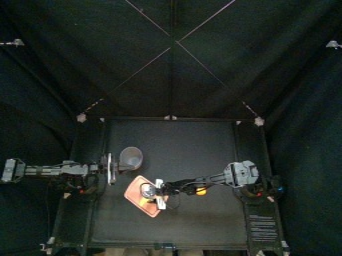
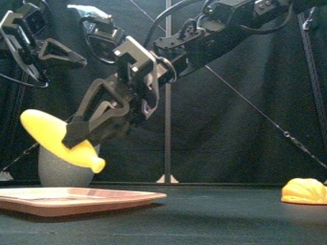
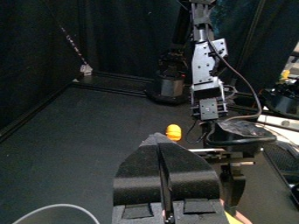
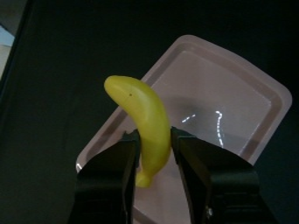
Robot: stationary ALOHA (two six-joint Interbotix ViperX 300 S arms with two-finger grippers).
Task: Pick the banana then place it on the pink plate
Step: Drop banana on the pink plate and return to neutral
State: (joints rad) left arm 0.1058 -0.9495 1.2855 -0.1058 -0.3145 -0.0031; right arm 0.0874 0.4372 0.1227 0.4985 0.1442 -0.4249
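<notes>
The right arm is reaching in from the right, past the table's middle, with its wrist tilting downward. The right gripper [image 2: 79,134] is clasping a yellow banana [image 2: 45,129] between its jaws, holding it in the air just above a flat pink tray [image 2: 76,199]. The left arm is resting by the table's left edge, the left gripper [image 3: 165,150] clenched on nothing. Black curtains are enclosing the black table [image 2: 217,215]. A grey speckled cup [image 2: 49,170] is standing behind the tray, its inside visible from above. A small orange-yellow toy [image 2: 307,189] is lying well apart, toward the right.
</notes>
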